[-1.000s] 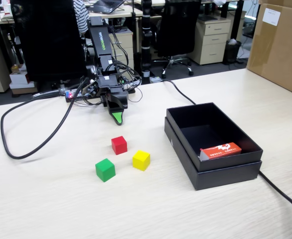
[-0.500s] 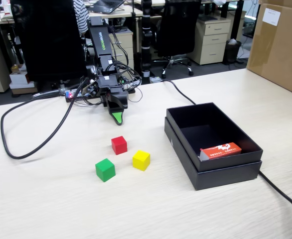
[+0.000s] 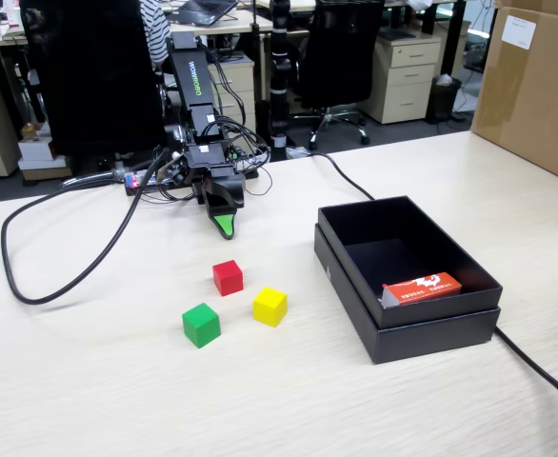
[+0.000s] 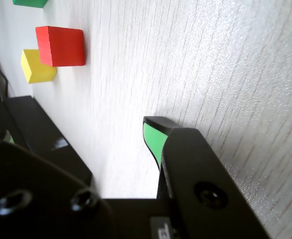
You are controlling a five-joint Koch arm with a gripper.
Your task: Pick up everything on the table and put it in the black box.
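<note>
A red cube [image 3: 228,277], a yellow cube [image 3: 270,306] and a green cube [image 3: 201,325] sit close together on the pale wooden table. The black box [image 3: 431,333] stands to their right, open, with an orange-red packet [image 3: 422,287] inside. My gripper [image 3: 224,226] hangs tip-down just above the table, behind the red cube and apart from it. In the wrist view my gripper [image 4: 81,134] is open and empty, its green-padded finger [image 4: 153,139] on the right. That view also shows the red cube [image 4: 61,46], yellow cube [image 4: 34,67], green cube [image 4: 30,2] and black box [image 4: 36,129].
A thick black cable [image 3: 60,276] loops over the table's left part. Another cable [image 3: 536,371] runs past the box to the front right. A large cardboard box [image 3: 531,86] stands at the back right. Office chairs and desks lie beyond the table.
</note>
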